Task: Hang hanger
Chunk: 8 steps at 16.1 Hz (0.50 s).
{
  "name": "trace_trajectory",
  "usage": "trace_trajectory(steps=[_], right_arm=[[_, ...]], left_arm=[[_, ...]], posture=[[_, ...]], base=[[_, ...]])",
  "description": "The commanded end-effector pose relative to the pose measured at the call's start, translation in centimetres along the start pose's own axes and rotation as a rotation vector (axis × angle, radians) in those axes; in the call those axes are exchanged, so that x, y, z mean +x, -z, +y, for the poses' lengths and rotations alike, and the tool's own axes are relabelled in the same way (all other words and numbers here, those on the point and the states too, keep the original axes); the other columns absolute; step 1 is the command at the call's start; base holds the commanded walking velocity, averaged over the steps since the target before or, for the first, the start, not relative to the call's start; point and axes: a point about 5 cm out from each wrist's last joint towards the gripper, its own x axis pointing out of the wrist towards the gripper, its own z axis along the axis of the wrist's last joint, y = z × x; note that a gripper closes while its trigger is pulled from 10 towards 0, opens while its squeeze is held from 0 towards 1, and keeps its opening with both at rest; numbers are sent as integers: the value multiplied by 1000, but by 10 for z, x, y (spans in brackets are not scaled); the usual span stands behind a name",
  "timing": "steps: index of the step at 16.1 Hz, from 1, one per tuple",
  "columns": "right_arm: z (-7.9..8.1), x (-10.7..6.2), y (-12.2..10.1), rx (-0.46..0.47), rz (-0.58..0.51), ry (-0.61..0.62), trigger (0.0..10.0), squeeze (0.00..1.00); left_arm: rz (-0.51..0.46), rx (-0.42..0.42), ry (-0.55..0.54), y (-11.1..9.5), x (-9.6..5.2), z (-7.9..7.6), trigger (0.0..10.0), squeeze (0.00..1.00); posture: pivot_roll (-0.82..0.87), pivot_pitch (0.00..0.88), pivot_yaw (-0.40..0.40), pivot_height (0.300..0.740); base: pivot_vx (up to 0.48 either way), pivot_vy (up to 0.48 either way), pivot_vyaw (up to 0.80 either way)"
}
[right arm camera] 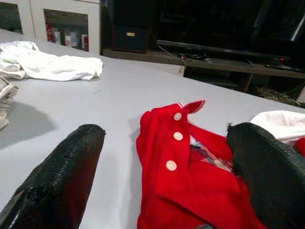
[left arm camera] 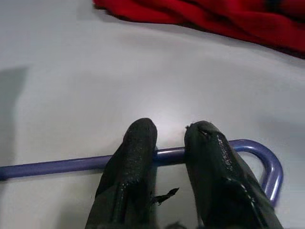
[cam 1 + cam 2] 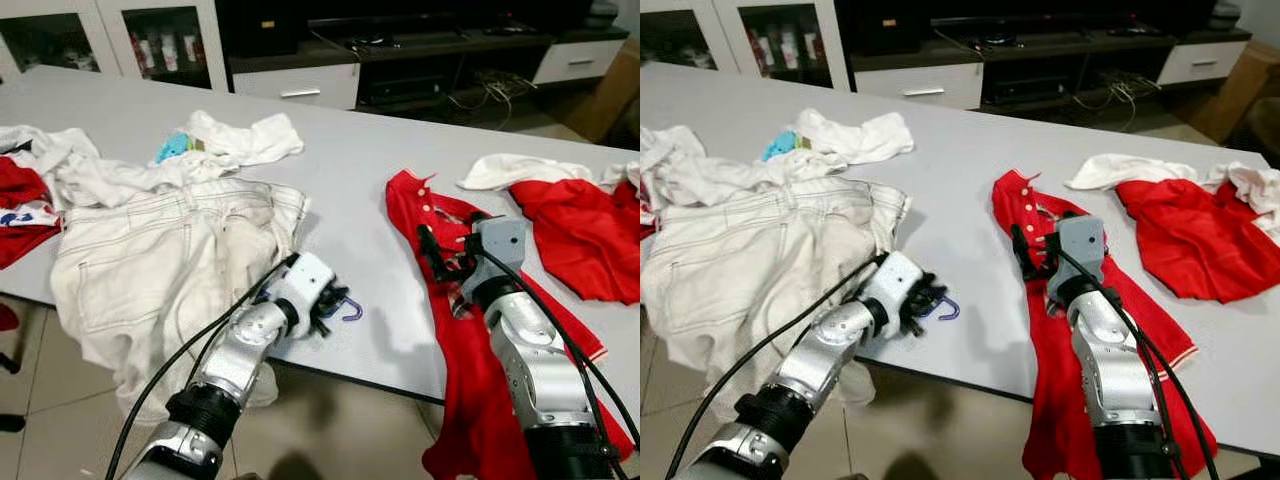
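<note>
my left jaws (image 2: pixel 164 143) are clamped on the blue hanger (image 2: pixel 71 164), fingers (image 2: pixel 136 157) pinching its thin rod just short of the curved hook. the hanger lies flat on the grey tabletop (image 3: pixel 350 170) near its front edge, just beside the cream trousers (image 3: pixel 160 260) that spill over that edge on my left side. from my head i see only the hook end (image 3: pixel 350 308) poking out past my left jaws.

my right jaws (image 1: pixel 167 157) stand wide open, hovering low over the collar of a red polo shirt (image 1: pixel 190 181), its white buttons (image 1: pixel 177 136) between my two fingers. that shirt (image 3: pixel 440 240) lies on the tabletop and hangs off the front edge beside my right arm.

farther right lie another red garment (image 3: pixel 585 235) and a white cloth (image 3: pixel 520 170). white clothes (image 3: pixel 240 140) are heaped at the back left, with red fabric (image 3: pixel 20 205) at the far left edge.
</note>
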Motion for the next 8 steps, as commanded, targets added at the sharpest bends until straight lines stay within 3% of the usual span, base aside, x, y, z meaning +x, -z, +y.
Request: trace_trajectory(steps=[1, 5, 8], right_arm=[[-6, 2, -4, -1, -8, 16, 10000, 0], [-7, 1, -3, 1, -3, 22, 10000, 0], [-10, 2, -4, -1, -4, 29, 10000, 0]], left_arm=[[17, 7, 32, 1, 0, -5, 10000, 0], [76, -9, 147, 5, -6, -18, 10000, 0], [33, 23, 184, -2, -6, -23, 10000, 0]], posture=[[-70, 0, -13, 740], [-73, 0, -11, 740], [-71, 0, -9, 740]], base=[[0, 0, 0], [0, 0, 0], [0, 0, 0]])
